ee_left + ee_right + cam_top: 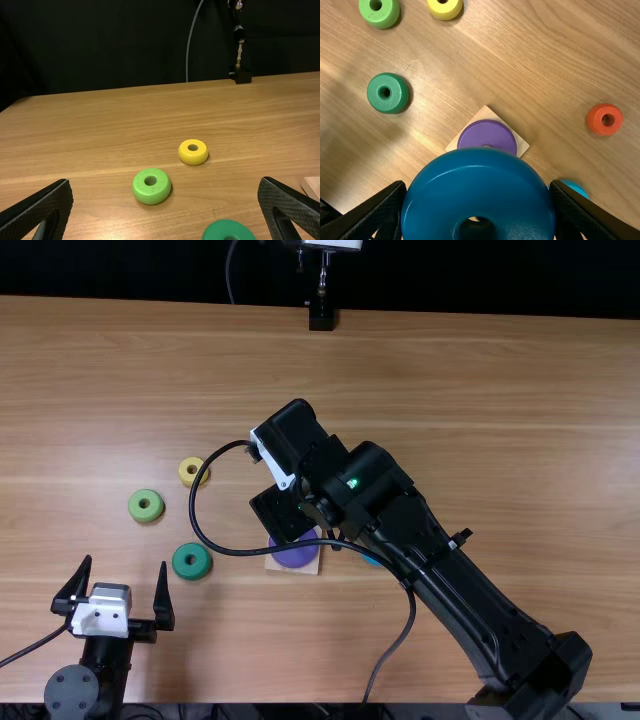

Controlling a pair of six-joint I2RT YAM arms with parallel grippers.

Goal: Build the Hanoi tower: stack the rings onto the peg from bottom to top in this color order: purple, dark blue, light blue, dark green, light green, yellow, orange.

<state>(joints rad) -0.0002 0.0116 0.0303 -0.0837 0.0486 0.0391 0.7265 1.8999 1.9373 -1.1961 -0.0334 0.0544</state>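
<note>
"How far have they got?"

"One ring down. The purple ring (pixel 487 131) is on the wooden base (pixel 523 145), lying flat as far as I can see."

"And the dark blue ring (pixel 475 180)?"

"Pinched in the right arm's jaws, close by the base. I'd say it goes on next, which makes two of seven."

"So five left after that?"

"Right, all loose on the bench (pixel 500 390). Read the clock from above, base at the centre: dark green ring (pixel 192 561) at nine, light green ring (pixel 146 505) nearer ten, yellow ring (pixel 193 471) between ten and eleven."

"The light blue ring (pixel 576 186)?"

"Three o'clock, close to the base. It should follow the dark blue. The orange ring (pixel 604 119), the topper, is around two, I reckon."

"The left arm's jaws?"

"Spread wide, empty, out towards eight. Plenty still to stack."
</note>
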